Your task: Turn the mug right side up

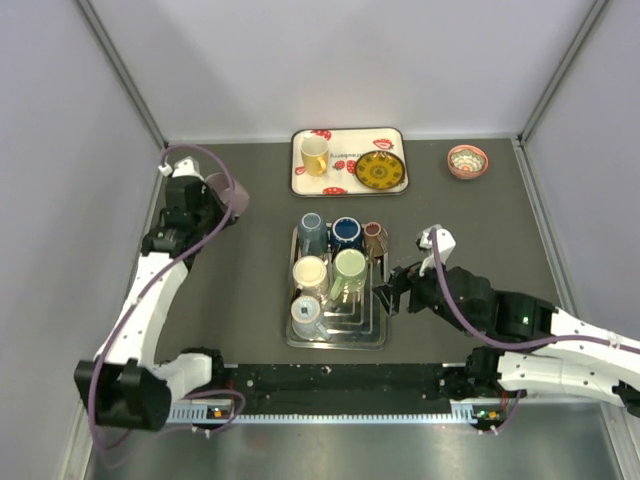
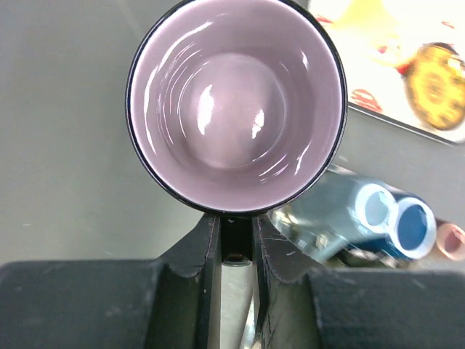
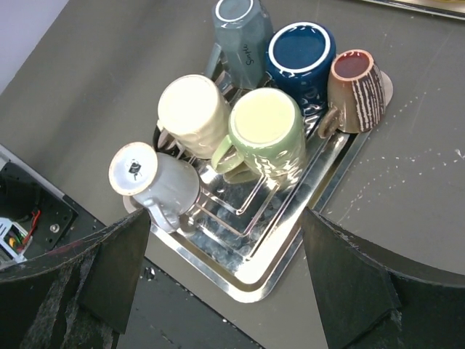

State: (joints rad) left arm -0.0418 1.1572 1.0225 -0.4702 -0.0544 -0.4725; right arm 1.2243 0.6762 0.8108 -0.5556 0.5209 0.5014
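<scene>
I judge the turning itself not yet done: the lilac-lined mug (image 2: 232, 102) shows its open mouth straight to the left wrist camera, with the surface (image 2: 65, 145) behind it, but it is still tilted. It sits well to the left of the drying rack (image 1: 335, 343), toward the far side. The left pincer (image 2: 236, 233) is nearly pressed together, pinching the mug at the near side of its dark rim. Whether that is the wall or a handle I cannot tell, but the base is clear of the table. The next move, as I see it, calls for carrying the mug over to the right pincer, then easing the left fingers apart once the right has closed on it. The left arm reaches long from its base, its wrist bent over the mug. The right pincer (image 1: 392, 290) is spread wide and holds nothing, hanging just right of the rack and looking down on the upended mugs there.
</scene>
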